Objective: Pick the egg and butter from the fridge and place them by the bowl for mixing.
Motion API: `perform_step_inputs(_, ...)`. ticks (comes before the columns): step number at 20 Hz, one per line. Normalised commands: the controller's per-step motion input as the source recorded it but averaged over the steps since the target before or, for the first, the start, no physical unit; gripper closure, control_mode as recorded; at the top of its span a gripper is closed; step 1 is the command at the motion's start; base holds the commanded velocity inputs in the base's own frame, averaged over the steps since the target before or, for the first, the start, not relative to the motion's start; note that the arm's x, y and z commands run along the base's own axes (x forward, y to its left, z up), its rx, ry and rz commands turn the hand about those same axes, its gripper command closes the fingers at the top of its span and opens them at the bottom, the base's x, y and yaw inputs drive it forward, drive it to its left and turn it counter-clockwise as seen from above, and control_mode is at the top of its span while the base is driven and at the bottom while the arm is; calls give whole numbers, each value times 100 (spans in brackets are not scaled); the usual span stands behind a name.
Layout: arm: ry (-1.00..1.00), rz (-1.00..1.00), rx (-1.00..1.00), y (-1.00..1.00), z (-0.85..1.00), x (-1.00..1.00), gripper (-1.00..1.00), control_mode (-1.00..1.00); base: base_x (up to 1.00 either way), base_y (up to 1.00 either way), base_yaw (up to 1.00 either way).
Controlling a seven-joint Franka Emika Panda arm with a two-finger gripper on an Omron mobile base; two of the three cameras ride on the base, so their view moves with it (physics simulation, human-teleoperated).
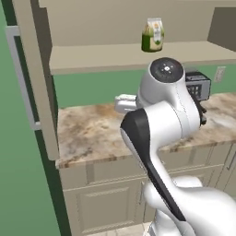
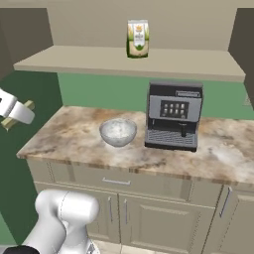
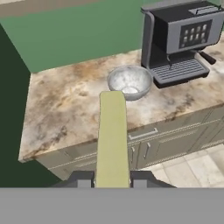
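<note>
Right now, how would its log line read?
gripper: shut on butter | above counter edge | bowl ahead | egg: unseen

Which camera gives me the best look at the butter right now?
The hand view: the butter runs full length up from the shut gripper, toward the bowl. The right base view catches just its ends at the left edge; in the left base view I cannot make it out.

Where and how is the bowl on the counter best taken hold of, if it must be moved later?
At the rim. The bowl stands upright and open on the counter, so one finger could go inside and one outside its thin wall, coming from above. The left side looks freest, since the coffee machine stands close on its right. The gripper now holds the butter.
</note>
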Motion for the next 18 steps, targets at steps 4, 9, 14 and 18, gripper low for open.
perform_step_inputs(4,0,0,0,0,0,0,100,100,34,-20,0)
perform_step_inputs(9,0,1,1,-4,-20,0,100,-100,5,-7,0)
perform_step_inputs(14,0,5,6,-4,-73,-3,100,-100,0,0,0)
perform_step_inputs(18,0,3,2,0,-82,0,100,-100,0,0,0)
